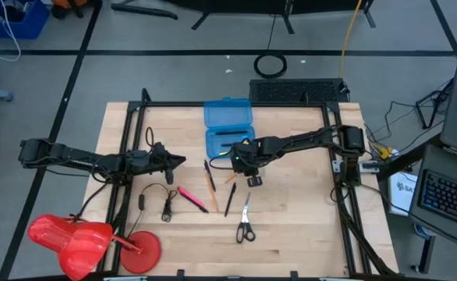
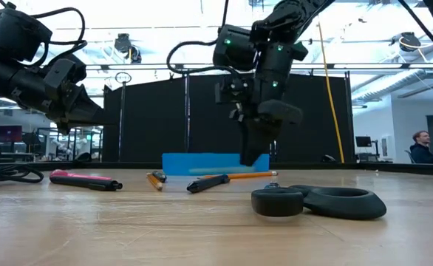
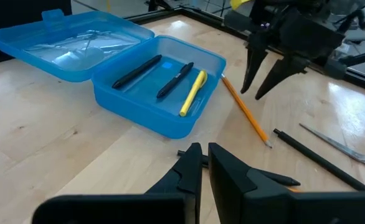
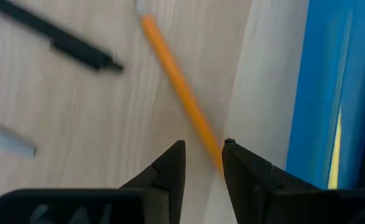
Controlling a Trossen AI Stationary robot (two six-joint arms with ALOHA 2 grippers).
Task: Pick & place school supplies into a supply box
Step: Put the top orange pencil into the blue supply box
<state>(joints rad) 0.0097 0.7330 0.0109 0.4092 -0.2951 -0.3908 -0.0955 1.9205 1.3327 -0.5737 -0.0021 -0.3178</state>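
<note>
Your right gripper [image 4: 202,163] hangs part-open and empty over the orange pencil [image 4: 181,98] beside the supply box [image 1: 228,129]. It's light, stiff, roll-prone: pinch mid-shaft.

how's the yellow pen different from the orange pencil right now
The yellow pen lies inside the open blue supply box, beside two black pens; the orange pencil lies on the bare table next to the box. The pen is shorter and thicker, the pencil long and thin. The right tool hangs open over the pencil, not over the pen. Both are slim writing things lying flat.
</note>
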